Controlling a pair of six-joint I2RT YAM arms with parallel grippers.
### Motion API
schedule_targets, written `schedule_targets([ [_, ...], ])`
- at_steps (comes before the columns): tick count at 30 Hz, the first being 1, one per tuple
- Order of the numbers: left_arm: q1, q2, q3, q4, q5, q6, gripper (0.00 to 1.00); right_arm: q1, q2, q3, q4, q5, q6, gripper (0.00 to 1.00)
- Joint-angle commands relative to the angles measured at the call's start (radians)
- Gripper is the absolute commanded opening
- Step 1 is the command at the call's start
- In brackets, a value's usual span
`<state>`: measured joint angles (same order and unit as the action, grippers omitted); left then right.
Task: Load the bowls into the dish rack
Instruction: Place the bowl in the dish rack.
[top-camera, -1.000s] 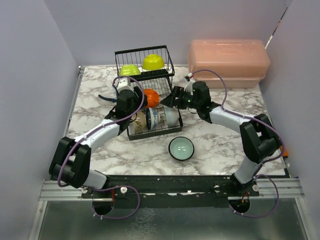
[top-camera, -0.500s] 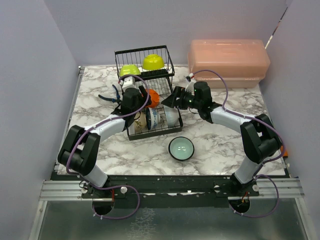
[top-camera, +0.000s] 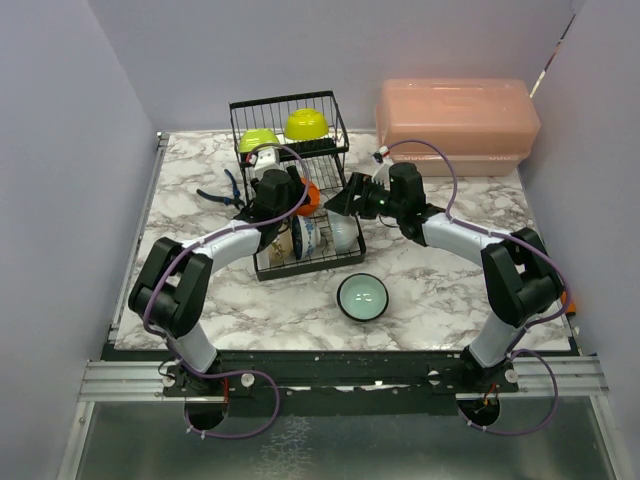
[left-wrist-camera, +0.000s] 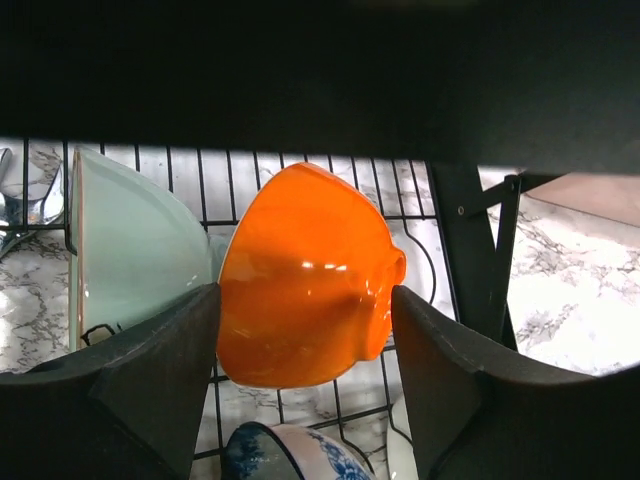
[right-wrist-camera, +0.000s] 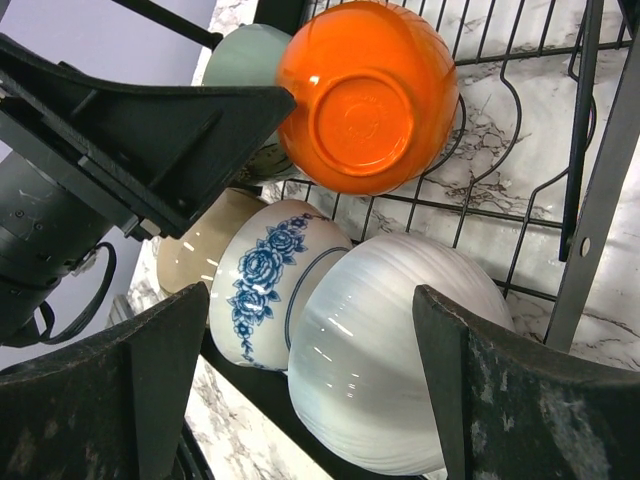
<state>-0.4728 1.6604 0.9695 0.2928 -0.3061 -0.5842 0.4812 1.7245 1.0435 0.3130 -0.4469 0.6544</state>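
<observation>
The black wire dish rack (top-camera: 290, 160) stands at the back middle, with two yellow-green bowls (top-camera: 306, 124) on its upper shelf. My left gripper (top-camera: 298, 196) is part open around the small orange bowl (left-wrist-camera: 300, 290), one finger at its rim and one at its foot, the bowl sideways in the lower tier. In the lower slots stand a pale teal bowl (left-wrist-camera: 130, 250), a beige bowl (right-wrist-camera: 200, 240), a blue-patterned bowl (right-wrist-camera: 265, 270) and a white bowl (right-wrist-camera: 400, 370). My right gripper (right-wrist-camera: 320, 400) is open, straddling the white bowl. Another pale teal bowl, dark outside (top-camera: 362, 296), sits upright on the table.
A pink translucent lidded box (top-camera: 455, 125) stands at the back right. A dark blue tool (top-camera: 222, 192) lies left of the rack. Purple walls close in both sides of the marble table (top-camera: 440, 290).
My left wrist has moved right, further in under the rack's upper shelf. The right arm has hardly moved.
</observation>
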Motion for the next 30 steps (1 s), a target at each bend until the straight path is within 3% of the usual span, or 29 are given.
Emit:
schedule_targets([
  [1, -0.015, 0.039, 0.046, -0.029, 0.034, -0.011, 0.7, -0.006, -0.018, -0.01, -0.024, -0.037, -0.012, 0.87],
  [14, -0.036, 0.001, -0.002, 0.056, 0.122, -0.094, 0.66, -0.006, 0.065, 0.075, -0.038, -0.061, -0.037, 0.85],
  [25, -0.036, 0.013, -0.014, 0.044, 0.128, -0.028, 0.66, -0.006, 0.256, 0.22, -0.025, -0.136, -0.016, 0.69],
  [30, -0.036, 0.031, 0.003, 0.045, 0.188, -0.008, 0.6, -0.005, 0.283, 0.238, -0.012, -0.165, -0.016, 0.6],
])
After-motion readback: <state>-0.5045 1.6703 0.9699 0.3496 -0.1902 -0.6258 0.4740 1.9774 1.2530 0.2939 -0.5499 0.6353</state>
